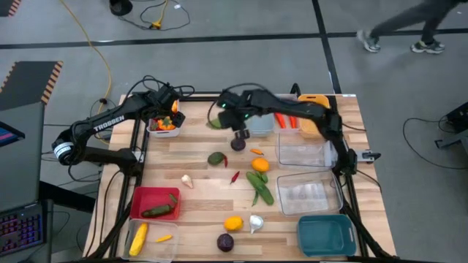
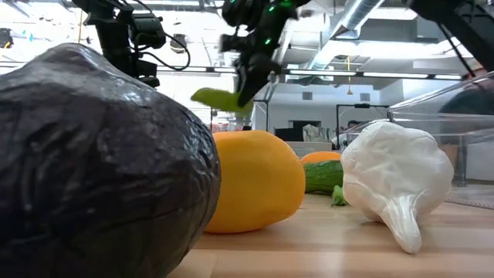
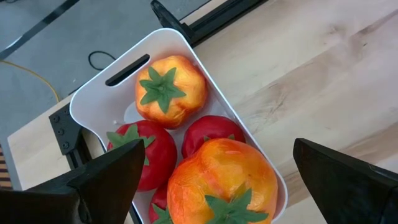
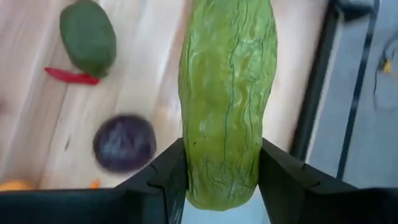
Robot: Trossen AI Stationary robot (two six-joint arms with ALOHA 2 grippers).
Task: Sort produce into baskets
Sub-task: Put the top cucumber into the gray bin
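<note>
From above, you have part of the sorting done: a small white plastic basket (image 1: pixel 162 126) holds red and orange toy tomatoes, the red bin (image 1: pixel 153 203) a green cucumber, but the wooden table (image 1: pixel 197 226) is strewn with loose produce and the teal bin (image 1: pixel 326 235) looks empty. "TROSSEN" reads on the left arm.

At table height, your right gripper (image 2: pixel 248 91) carries a pale green toy gourd (image 2: pixel 220 100) aloft.

Your left gripper (image 3: pixel 217 180) hangs spread wide over the tomatoes.

Your right gripper's fingers (image 4: pixel 165 177) pinch the gourd above a purple round (image 4: pixel 124 143).
</note>
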